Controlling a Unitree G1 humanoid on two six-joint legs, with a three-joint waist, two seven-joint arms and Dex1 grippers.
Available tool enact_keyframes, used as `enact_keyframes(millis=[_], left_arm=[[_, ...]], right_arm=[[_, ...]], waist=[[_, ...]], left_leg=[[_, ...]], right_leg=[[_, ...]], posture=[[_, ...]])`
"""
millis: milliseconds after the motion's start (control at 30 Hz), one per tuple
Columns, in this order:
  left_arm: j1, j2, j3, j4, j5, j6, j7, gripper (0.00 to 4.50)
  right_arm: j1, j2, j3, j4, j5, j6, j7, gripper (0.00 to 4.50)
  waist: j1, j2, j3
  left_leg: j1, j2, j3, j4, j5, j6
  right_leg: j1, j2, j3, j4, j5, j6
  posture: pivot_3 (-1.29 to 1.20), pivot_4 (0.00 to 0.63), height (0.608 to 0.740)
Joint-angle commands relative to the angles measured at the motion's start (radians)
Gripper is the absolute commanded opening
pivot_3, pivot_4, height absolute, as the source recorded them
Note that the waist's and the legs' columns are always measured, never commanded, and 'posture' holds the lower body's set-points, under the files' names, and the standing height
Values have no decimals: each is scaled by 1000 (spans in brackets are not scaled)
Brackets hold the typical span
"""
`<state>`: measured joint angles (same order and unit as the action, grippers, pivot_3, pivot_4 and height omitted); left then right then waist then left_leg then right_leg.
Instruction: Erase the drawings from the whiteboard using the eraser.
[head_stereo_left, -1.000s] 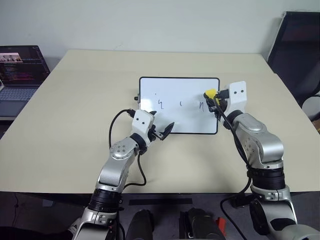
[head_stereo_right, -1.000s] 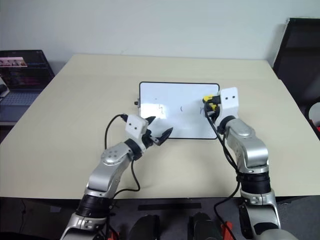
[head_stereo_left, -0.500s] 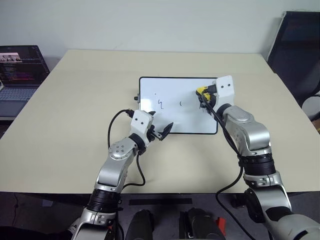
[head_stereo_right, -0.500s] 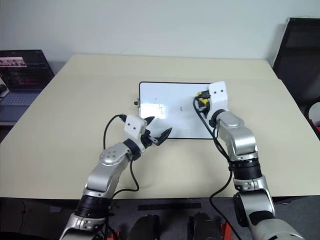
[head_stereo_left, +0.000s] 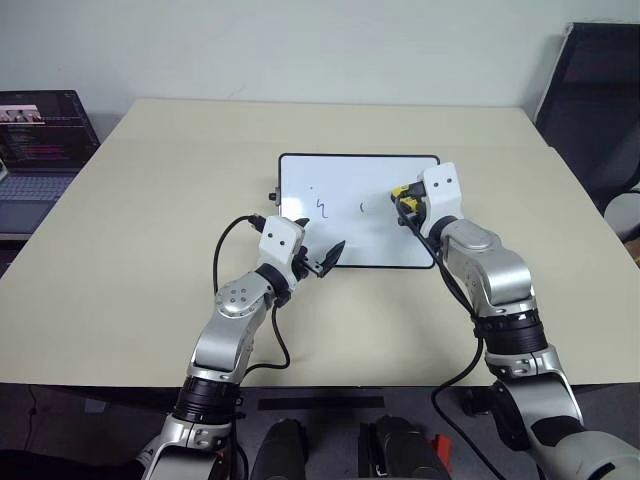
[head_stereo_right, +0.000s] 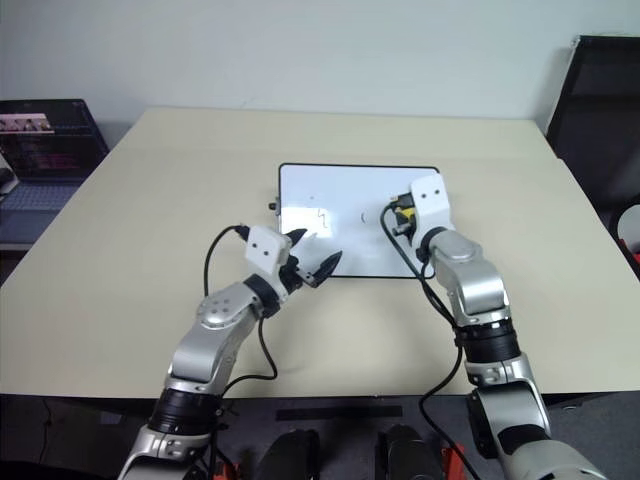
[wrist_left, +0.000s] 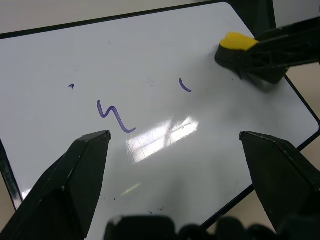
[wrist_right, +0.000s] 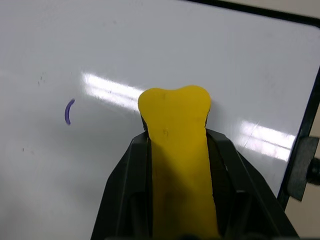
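The right tool (head_stereo_left: 403, 194), clamped on the yellow eraser (wrist_right: 175, 125), has slid leftward across the whiteboard (head_stereo_left: 350, 170) on the table (head_stereo_left: 150, 230). The right-hand squiggle is gone; two drawings (wrist_left: 116, 115) remain. The left tool (head_stereo_left: 318, 258) hovers, spread wide, unmoved.

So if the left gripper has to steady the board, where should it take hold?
Probably the near black frame edge of the board, from the robot's side. The board lies flat on the table, so only its thin rim offers a hold. The open left gripper is at that edge, away from the eraser.
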<state>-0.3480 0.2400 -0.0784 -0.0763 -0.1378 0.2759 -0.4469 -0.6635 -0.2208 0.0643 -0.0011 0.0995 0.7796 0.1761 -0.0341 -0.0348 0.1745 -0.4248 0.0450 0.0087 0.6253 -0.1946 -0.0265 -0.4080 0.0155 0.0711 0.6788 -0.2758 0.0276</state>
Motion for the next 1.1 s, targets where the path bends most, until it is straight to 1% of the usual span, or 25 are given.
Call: enact_keyframes(millis=[33, 467, 733, 800, 867, 933, 1100], left_arm=[[-13, -1, 7, -49, -8, -5, 3, 4500], [-15, -5, 10, -52, -12, 0, 3, 4500], [-16, -7, 9, -49, -13, -1, 1, 4500], [-15, -7, 7, -48, -13, -2, -1, 4500], [-16, -8, 6, -43, -12, -4, -3, 4500], [-19, -10, 3, -37, -10, -8, -3, 4500], [-26, -12, 5, -36, -10, -10, -5, 4500]], right_arm=[[34, -13, 12, -55, -17, 32, 2, 1084], [177, -37, 9, -239, -19, 154, -1, 1084], [174, -53, -2, -233, -14, 147, 7, 1084], [151, -37, -17, -222, -5, 108, 5, 1084], [113, 7, -49, -196, 22, 37, -1, 1084], [86, 25, -41, -159, 14, -42, 3, 1084], [57, 56, -26, -88, -3, -88, -2, 1084]], waist=[[0, 0, 0], [0, 0, 0], [0, 0, 0], [0, 0, 0], [-2, 0, 0], [-5, 0, 0], [-4, 0, 0]], left_leg=[[0, 0, 0, 0, 0, 0], [0, 0, 0, 1, 0, 0], [0, 0, 0, 1, 0, 0], [0, 0, 0, 1, 0, 0], [0, -1, 0, 1, 0, 0], [0, -1, 0, 1, 0, 0], [0, -1, 0, 0, 0, 0]], right_leg=[[0, 0, 0, 0, 0, 0], [0, 0, 0, 0, 0, 0], [0, 0, 0, 0, 0, 0], [0, 0, 0, 0, 0, 0], [0, 0, 0, 0, 0, 0], [0, 0, 0, 0, 0, 0], [0, 0, 0, -1, 0, 0]], posture=[[0, 150, 740], [0, 150, 740], [0, 150, 740], [0, 150, 740], [0, 150, 740], [0, 150, 740], [0, 150, 740]])
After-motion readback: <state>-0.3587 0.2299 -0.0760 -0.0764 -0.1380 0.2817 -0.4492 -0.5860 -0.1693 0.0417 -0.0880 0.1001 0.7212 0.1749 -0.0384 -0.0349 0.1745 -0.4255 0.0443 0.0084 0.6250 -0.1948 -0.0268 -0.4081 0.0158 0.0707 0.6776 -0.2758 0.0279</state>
